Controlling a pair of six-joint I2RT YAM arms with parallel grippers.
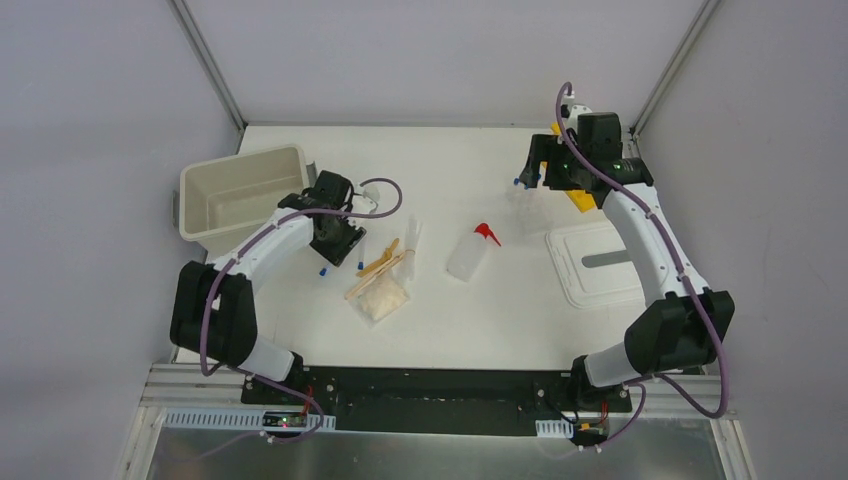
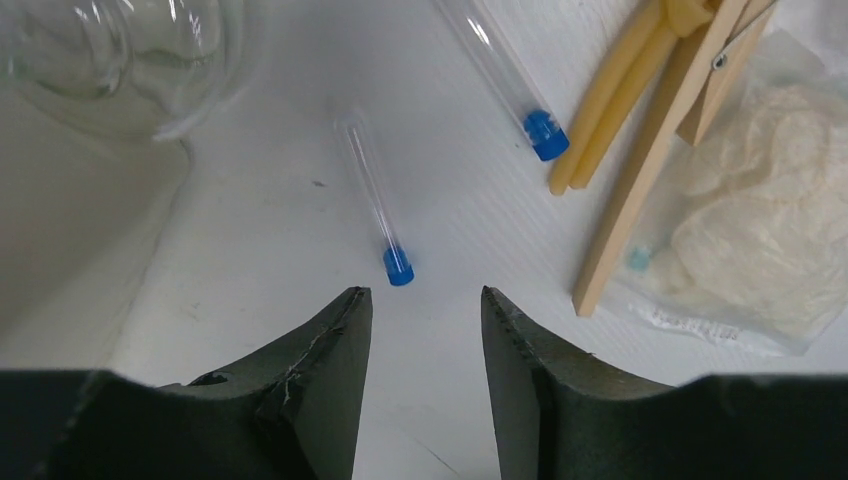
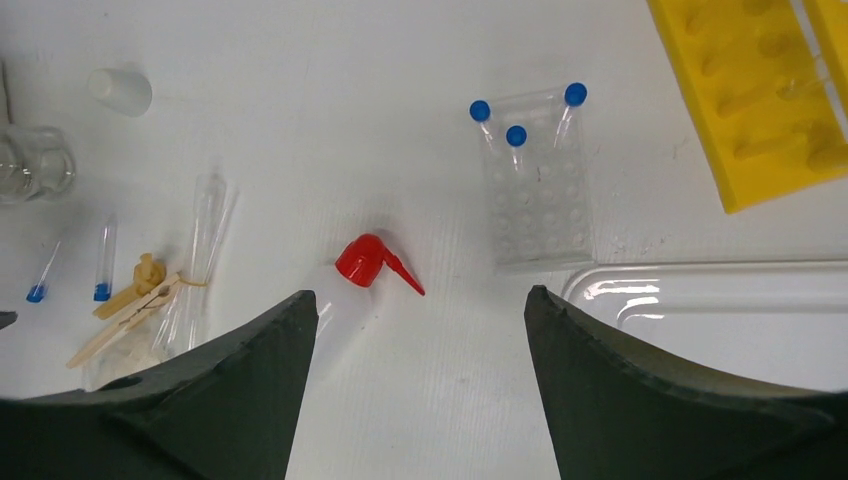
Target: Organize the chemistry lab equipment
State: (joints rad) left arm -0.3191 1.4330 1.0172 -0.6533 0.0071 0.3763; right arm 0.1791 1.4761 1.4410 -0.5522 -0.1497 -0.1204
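Note:
In the left wrist view a clear blue-capped tube (image 2: 375, 195) lies flat on the table, its cap just ahead of my left gripper (image 2: 425, 300), which is open and empty. A second tube (image 2: 505, 80) lies beside the wooden sticks (image 2: 640, 160) and the beige packet (image 2: 760, 230). The clear beaker (image 2: 120, 50) stands at upper left. My right gripper (image 3: 420, 300) hangs open above the table. Ahead of it lie the squeeze bottle with red nozzle (image 3: 365, 262), a clear rack (image 3: 540, 200) holding three capped tubes, and the yellow rack (image 3: 760, 90).
The cream bin (image 1: 240, 190) stands at the back left, close behind my left gripper (image 1: 338, 255). The white lid (image 1: 600, 262) lies at the right under my right arm, whose gripper (image 1: 530, 172) is at the back right. A small white cup (image 3: 120, 90) sits far back.

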